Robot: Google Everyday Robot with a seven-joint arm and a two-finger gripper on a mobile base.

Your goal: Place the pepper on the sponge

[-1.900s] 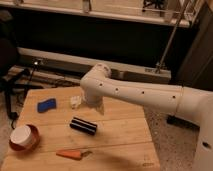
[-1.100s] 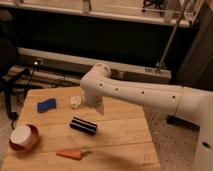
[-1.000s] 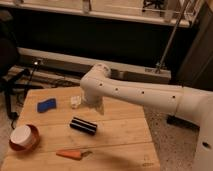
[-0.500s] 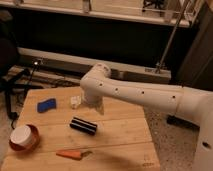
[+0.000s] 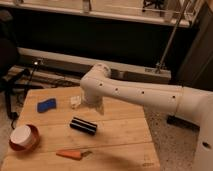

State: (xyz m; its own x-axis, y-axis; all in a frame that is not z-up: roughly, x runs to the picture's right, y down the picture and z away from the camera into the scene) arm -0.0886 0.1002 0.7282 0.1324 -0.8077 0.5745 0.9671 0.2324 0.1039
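Well, my pepper (image 5: 69,154) lies at 6 o'clock on the table (image 5: 125,131), with the sponge (image 5: 46,105) well apart at 10. The gripper (image 5: 93,103) hangs near 12; it is open. The pepper looks light, smooth and tapered, so I'd grasp it across the thicker middle.

The table (image 5: 125,131) is pale planked wood with a matt grain. The arm (image 5: 145,94) wears a smooth white shell — plastic by its look, faintly glossy. Its gripper (image 5: 93,106) hangs well above the table's far side. The sponge (image 5: 46,105) looks soft and matt, the black block (image 5: 83,125) ribbed, the pepper (image 5: 69,154) smooth-skinned.
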